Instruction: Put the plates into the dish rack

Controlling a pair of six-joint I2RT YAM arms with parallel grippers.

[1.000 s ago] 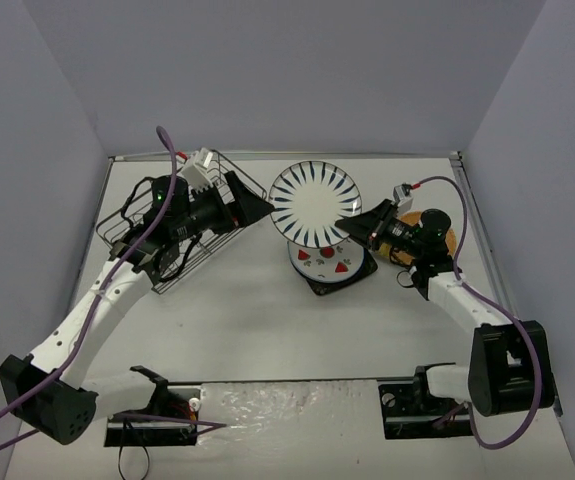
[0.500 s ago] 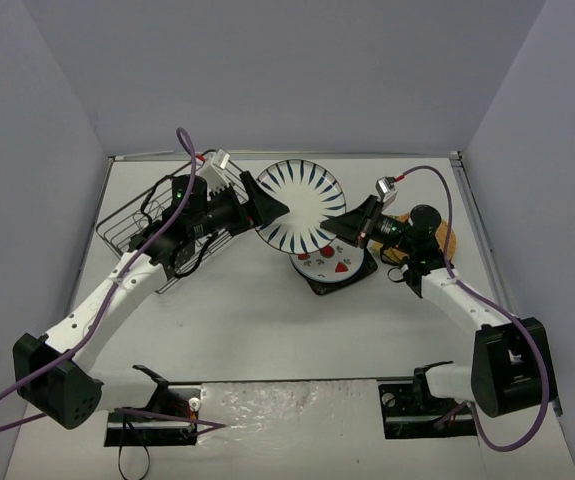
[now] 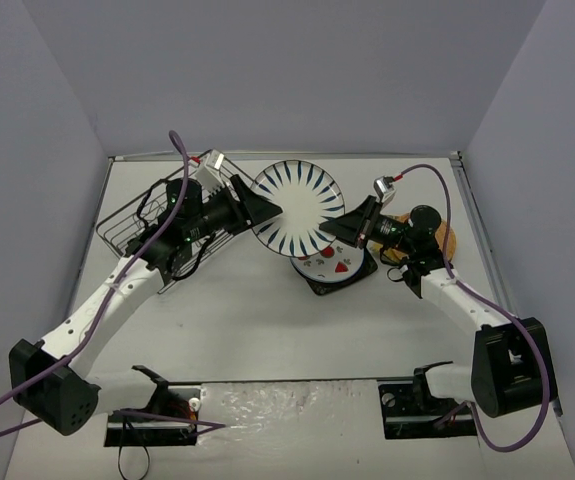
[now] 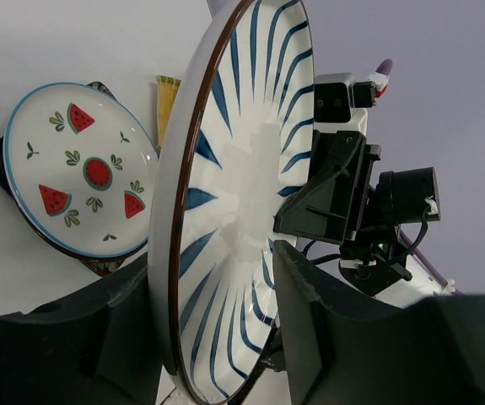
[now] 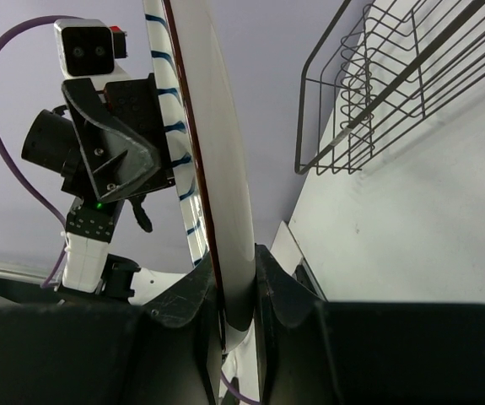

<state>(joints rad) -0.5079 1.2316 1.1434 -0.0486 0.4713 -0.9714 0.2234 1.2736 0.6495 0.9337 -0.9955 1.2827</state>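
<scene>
The white plate with dark radial stripes (image 3: 297, 205) hangs on edge above the table, between both arms. My right gripper (image 3: 339, 228) is shut on its right rim; in the right wrist view the rim (image 5: 212, 169) is pinched between the fingers of that gripper (image 5: 235, 261). My left gripper (image 3: 262, 208) straddles the left rim, open, and a gap shows beside the plate's face (image 4: 242, 169) in the left gripper (image 4: 212, 261). The watermelon plate (image 3: 329, 262) lies on a dark square plate (image 3: 345, 284). The wire dish rack (image 3: 117, 230) sits at the left.
An orange-tan plate (image 3: 447, 240) lies behind the right arm near the table's right edge. The rack's wire wall (image 5: 377, 84) shows across the table in the right wrist view. The watermelon plate (image 4: 78, 177) lies below and slightly right of the held plate.
My left arm moved slightly right at the striped plate's left rim, and its jaws narrowed around it. The right arm carried the plate slightly left.
</scene>
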